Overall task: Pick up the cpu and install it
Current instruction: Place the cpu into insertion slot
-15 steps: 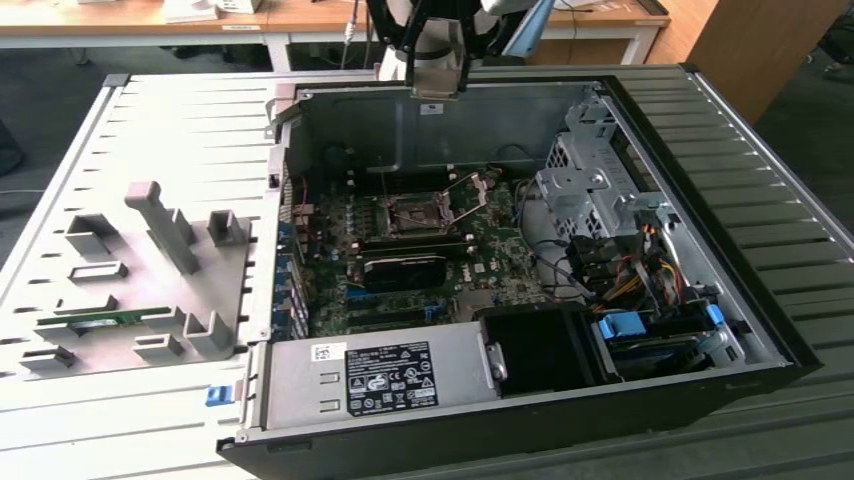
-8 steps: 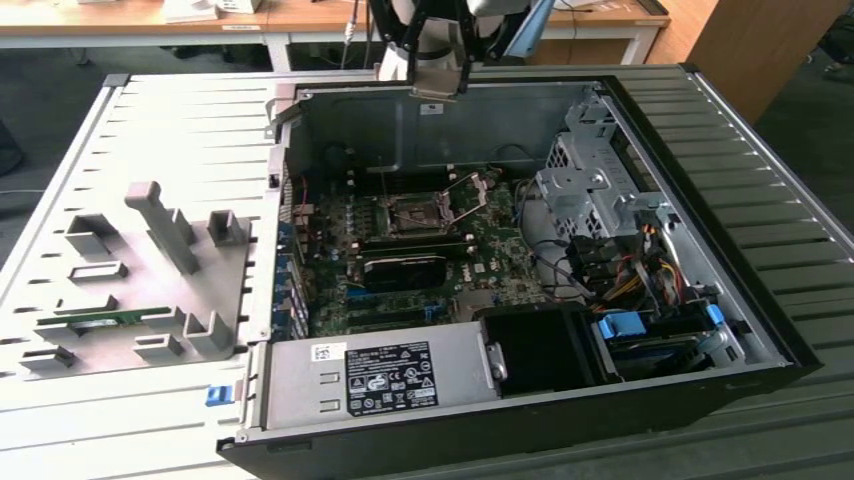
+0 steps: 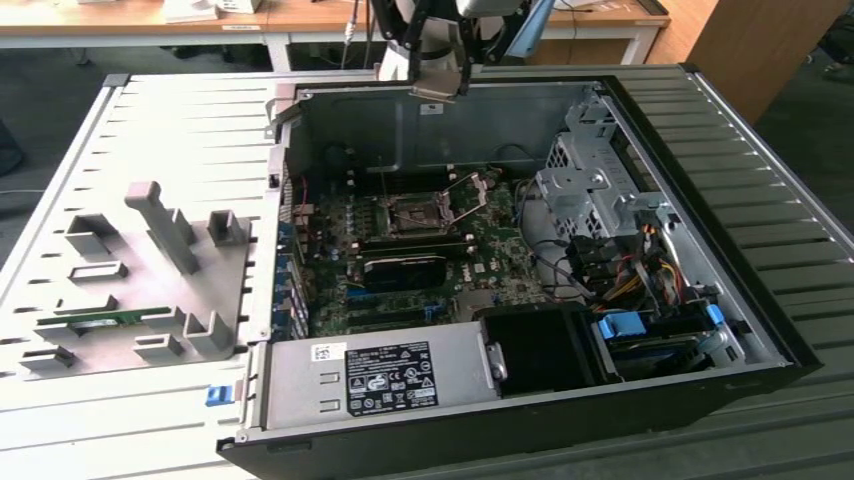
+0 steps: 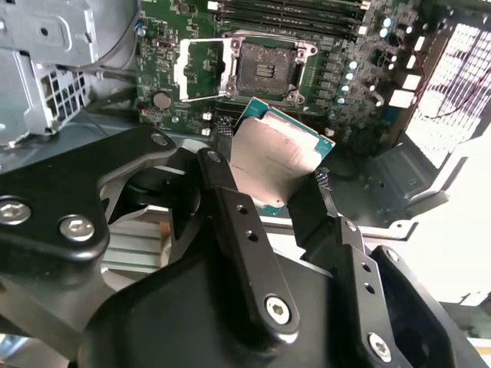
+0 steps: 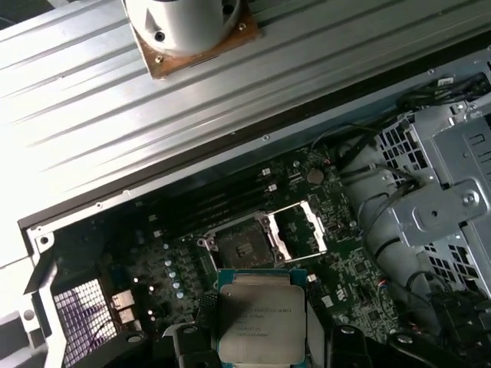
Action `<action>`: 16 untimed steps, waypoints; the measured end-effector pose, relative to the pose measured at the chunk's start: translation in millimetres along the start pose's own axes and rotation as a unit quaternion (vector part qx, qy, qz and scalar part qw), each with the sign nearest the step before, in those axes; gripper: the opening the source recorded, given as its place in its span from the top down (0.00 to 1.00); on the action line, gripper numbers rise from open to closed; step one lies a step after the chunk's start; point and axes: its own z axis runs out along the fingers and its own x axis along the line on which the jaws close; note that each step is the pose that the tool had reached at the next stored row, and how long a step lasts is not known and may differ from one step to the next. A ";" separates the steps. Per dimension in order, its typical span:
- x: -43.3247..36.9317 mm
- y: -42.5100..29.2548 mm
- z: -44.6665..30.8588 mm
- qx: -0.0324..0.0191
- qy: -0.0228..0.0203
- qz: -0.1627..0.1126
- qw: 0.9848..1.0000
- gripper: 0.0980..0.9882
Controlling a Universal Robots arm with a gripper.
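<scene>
Presently, in the exterior view, the pincer (image 3: 438, 84) is seen raised above the wall of the open computer case (image 3: 747, 200) farthest from that camera. It is clenched on the cpu (image 3: 439, 92), which is carried in the air well apart from the socket (image 3: 407, 213) on the motherboard below. The case is noted to lie on a ribbed tabletop (image 3: 174, 130). In the second wrist view the cpu (image 4: 276, 161) is shown gripped at two opposite edges between the black fingers (image 4: 222, 165), with its silver-grey lid tilted toward the camera. The socket (image 4: 265, 73) is observed bare, and its metal frame (image 4: 201, 73) is swung open just beside it. In the first wrist view the cpu (image 5: 261, 314) is recorded near the socket (image 5: 239, 247) in the picture but apart from it, with the open frame (image 5: 301, 228) to one side. The chip is judged light, thin and stiff, with a smooth lid that could slip and an underside presumed delicate. The edges, as held now, are judged the proper place of hold. The socket is bounded closely by the raised frame and the memory slots (image 5: 215, 203). The drive cage (image 5: 445, 192) and cables (image 5: 368, 153) are set well apart, and the room directly above the socket is judged open.
</scene>
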 end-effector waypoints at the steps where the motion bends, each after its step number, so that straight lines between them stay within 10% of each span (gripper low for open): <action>1: 0.0 0.0 0.0 0.000 0.000 0.005 1.000 0.50; 16: 0.0 -0.1 0.8 -0.003 -0.007 0.074 0.997 0.50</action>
